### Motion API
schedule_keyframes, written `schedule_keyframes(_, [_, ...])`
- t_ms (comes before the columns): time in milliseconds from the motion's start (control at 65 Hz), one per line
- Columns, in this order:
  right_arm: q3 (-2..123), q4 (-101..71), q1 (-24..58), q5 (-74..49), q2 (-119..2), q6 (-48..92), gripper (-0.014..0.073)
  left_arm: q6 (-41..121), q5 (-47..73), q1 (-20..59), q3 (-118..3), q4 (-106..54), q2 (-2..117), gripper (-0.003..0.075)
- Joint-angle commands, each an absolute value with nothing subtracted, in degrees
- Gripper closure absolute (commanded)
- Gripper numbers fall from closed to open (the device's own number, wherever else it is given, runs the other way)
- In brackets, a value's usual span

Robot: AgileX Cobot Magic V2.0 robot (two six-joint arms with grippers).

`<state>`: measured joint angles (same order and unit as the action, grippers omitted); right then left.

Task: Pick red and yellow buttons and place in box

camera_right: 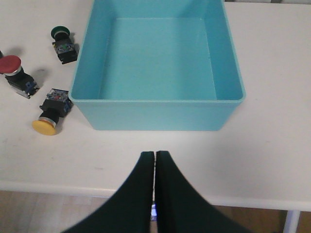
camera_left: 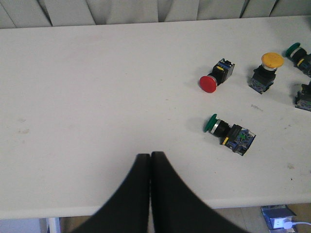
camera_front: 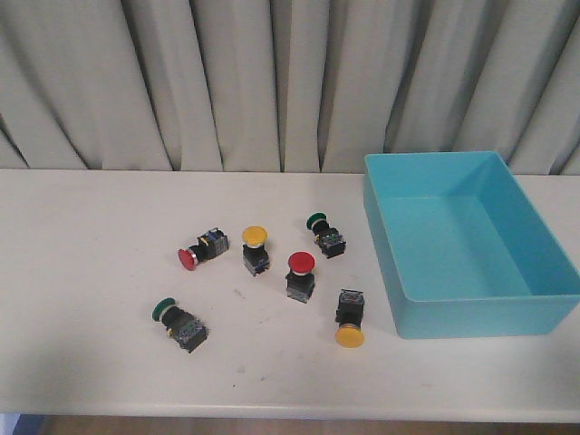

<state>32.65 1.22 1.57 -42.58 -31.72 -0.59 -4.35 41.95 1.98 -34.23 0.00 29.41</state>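
Observation:
Two red buttons (camera_front: pixel 188 259) (camera_front: pixel 300 264) and two yellow buttons (camera_front: pixel 255 236) (camera_front: pixel 349 336) lie scattered mid-table, left of the empty turquoise box (camera_front: pixel 476 313). In the left wrist view one red button (camera_left: pixel 208 83) and one yellow button (camera_left: pixel 272 60) sit far from my left gripper (camera_left: pixel 150 154), which is shut and empty over the near table edge. My right gripper (camera_right: pixel 155 153) is shut and empty, in front of the box (camera_right: pixel 155 114); a yellow button (camera_right: pixel 45 126) and a red button (camera_right: pixel 10 64) lie off to the box's side. Neither gripper appears in the front view.
Two green-capped switches (camera_front: pixel 164 311) (camera_front: pixel 316 220) lie among the buttons; one green switch (camera_left: pixel 210 124) is the nearest thing to my left gripper. Grey curtains hang behind the table. The table's front edge runs just under both grippers.

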Motion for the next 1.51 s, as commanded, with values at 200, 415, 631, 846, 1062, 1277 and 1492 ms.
schedule_keyframes(200, [34.5, 4.5, 1.3, -39.5, -32.4, 0.6, 0.0533, -4.4, 35.8, 1.8, -36.1, 0.0, 30.0, 0.0631])
schedule_keyframes(415, [34.5, 4.2, 1.3, -39.6, -32.4, 0.4, 0.0263, -4.4, 33.6, 1.8, -36.1, -0.3, 30.0, 0.0311])
schedule_keyframes(631, [34.5, 4.0, 1.3, -39.7, -32.4, 0.4, 0.0085, -0.5, 33.6, 1.8, -36.3, -0.3, 31.1, 0.0134])
schedule_keyframes(846, [34.5, 3.9, 1.3, -39.8, -32.4, 0.4, 0.0088, 9.6, 32.1, 8.3, -36.3, -7.1, 38.9, 0.0134])
schedule_keyframes(1062, [34.5, 3.9, 1.3, -40.1, -32.4, 0.4, 0.0088, 22.2, 26.4, 18.1, -36.3, -12.8, 49.3, 0.0134])
schedule_keyframes(1277, [34.5, 3.9, 1.3, -40.1, -32.4, 0.4, 0.0088, 25.1, 20.0, 24.0, -36.3, -18.5, 60.6, 0.0134])
schedule_keyframes(1492, [34.5, 3.8, 1.3, -40.2, -32.4, 0.4, 0.0088, 25.6, 17.4, 30.0, -42.6, -18.4, 72.3, 0.0134])
